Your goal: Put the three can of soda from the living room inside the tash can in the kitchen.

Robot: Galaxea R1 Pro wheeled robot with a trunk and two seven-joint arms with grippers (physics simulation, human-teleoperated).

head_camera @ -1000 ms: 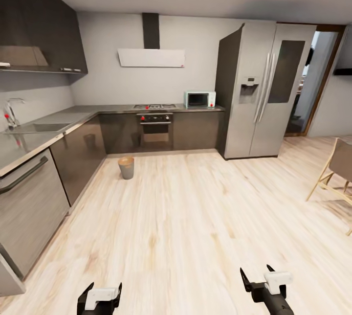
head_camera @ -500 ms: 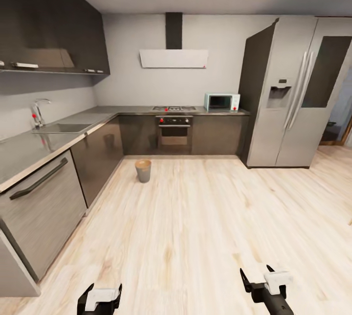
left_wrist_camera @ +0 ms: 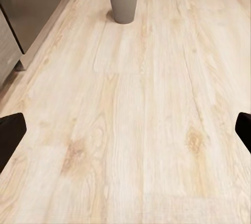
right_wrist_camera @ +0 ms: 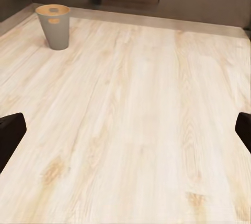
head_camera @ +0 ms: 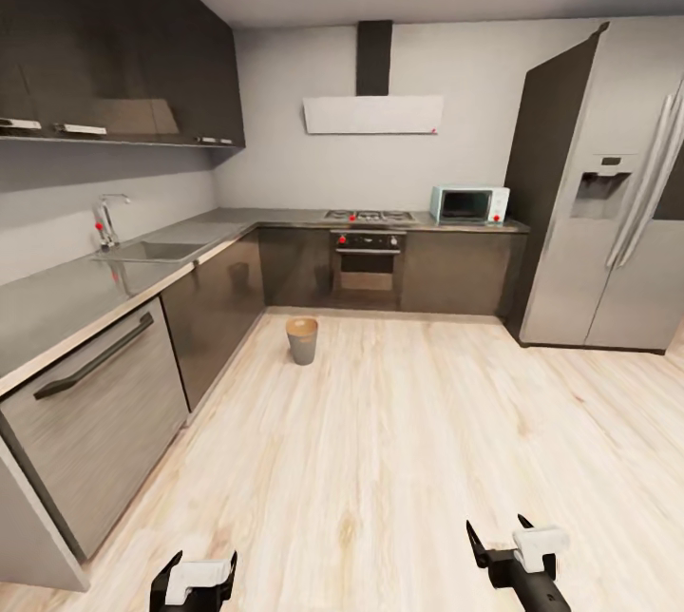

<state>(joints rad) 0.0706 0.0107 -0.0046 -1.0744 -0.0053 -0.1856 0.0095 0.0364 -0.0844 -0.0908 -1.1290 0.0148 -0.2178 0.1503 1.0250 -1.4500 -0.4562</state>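
Small grey tapered pail w/ tan-brown rim (head_camera: 302, 339) stood upright on the light wood plank floor (head_camera: 399, 460), near the dark grey cabinet corner (head_camera: 214, 308), well ahead of robot. Left claw (head_camera: 194, 578) and right claw (head_camera: 514, 550) both spread wide, nothing held. Soda cans: likely light, thin-walled, slick; take round mid-body, gentle squeeze. Steel fridge (head_camera: 608, 203) and oven (head_camera: 369, 260) well off the path. Floor run to pail looked unobstructed.

Open wooden floor (head_camera: 399, 441) across frame centre; tash can (head_camera: 302, 340) upright mid-left, cabinets (head_camera: 142, 355) along left edge.
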